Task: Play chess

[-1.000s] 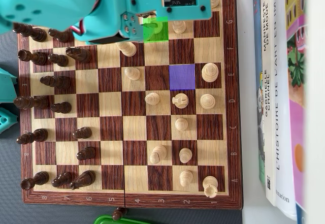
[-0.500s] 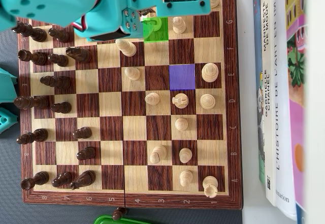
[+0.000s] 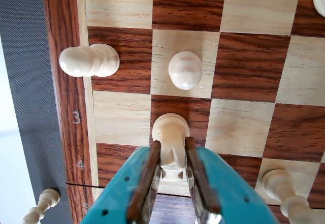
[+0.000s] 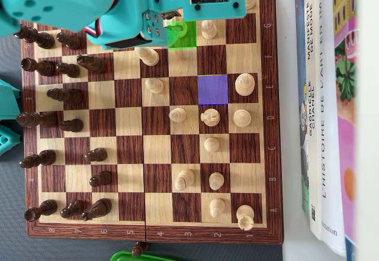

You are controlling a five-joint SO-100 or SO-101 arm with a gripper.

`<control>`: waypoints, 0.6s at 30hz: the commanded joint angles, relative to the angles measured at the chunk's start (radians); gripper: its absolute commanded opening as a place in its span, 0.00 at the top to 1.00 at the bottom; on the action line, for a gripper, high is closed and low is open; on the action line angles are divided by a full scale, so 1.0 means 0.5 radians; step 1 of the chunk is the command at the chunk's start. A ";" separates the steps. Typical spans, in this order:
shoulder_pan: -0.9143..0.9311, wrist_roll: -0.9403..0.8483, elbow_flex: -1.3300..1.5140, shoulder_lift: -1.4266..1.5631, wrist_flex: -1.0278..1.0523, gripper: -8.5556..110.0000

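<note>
Since a second ago the arm has stayed still. Its gripper (image 3: 171,155) pinches a white knight (image 3: 170,132); lifting crookedly could topple the neighbouring pawn (image 3: 185,70).

Chessboard (image 4: 269,125), overhead view: top ranks hidden under the teal arm (image 4: 118,6). Piece on the green-marked square (image 4: 182,34): mostly covered. Green object (image 4: 133,256) below the board: cut by frame edge, unidentifiable.

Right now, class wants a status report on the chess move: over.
Gripper shut on white piece, fingers either side. Piece on green square. Blue square empty. White pawn ahead.
</note>
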 commanded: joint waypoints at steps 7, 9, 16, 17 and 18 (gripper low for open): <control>-0.003 0.009 -0.012 0.018 -0.009 0.85; -0.003 0.009 -0.012 0.018 -0.009 0.85; -0.006 0.009 -0.012 0.021 -0.009 0.83; -0.006 0.009 -0.012 0.028 -0.009 0.83; -0.006 0.009 -0.012 0.034 -0.009 0.83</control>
